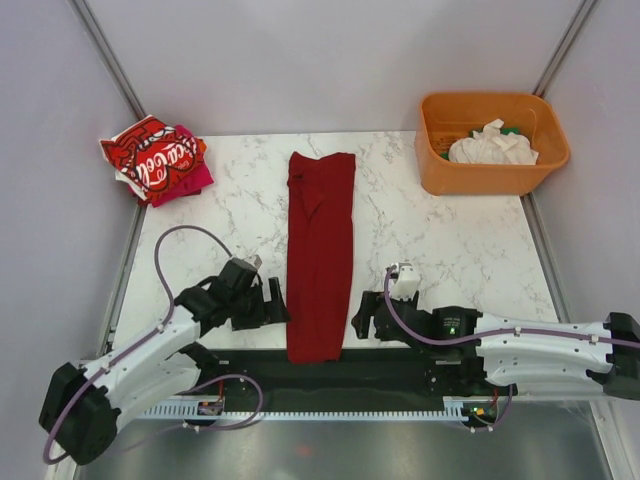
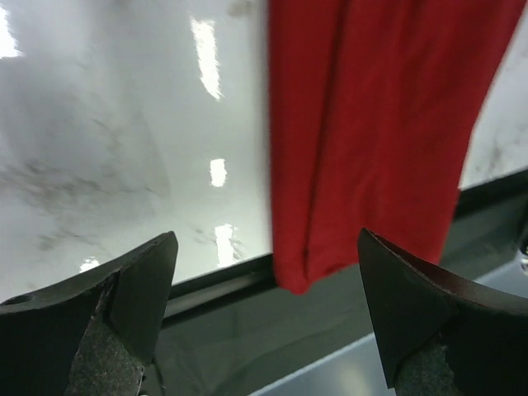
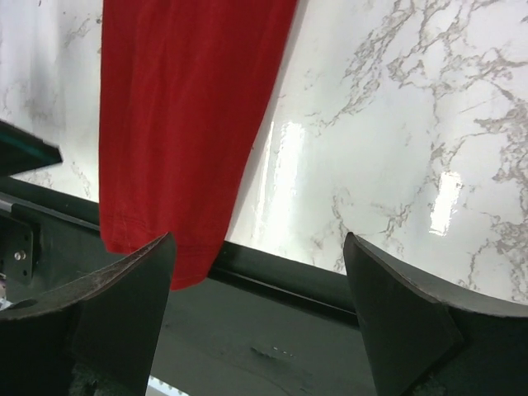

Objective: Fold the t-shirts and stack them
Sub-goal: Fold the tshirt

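A dark red t-shirt (image 1: 321,255) lies folded into a long narrow strip down the middle of the marble table, its near end hanging over the black front strip. My left gripper (image 1: 278,302) hovers open just left of that near end (image 2: 363,140); nothing is between its fingers. My right gripper (image 1: 362,318) is open too, just right of the strip's near end (image 3: 181,124), and empty. At the far left sits a pile with a bright red lettered t-shirt (image 1: 153,158) over a magenta one (image 1: 190,183). A white t-shirt (image 1: 492,146) lies crumpled in the orange tub.
The orange plastic tub (image 1: 490,176) stands at the far right corner of the table. A black strip (image 1: 400,370) runs along the near table edge between the arm bases. White walls close in the table on the left, right and back.
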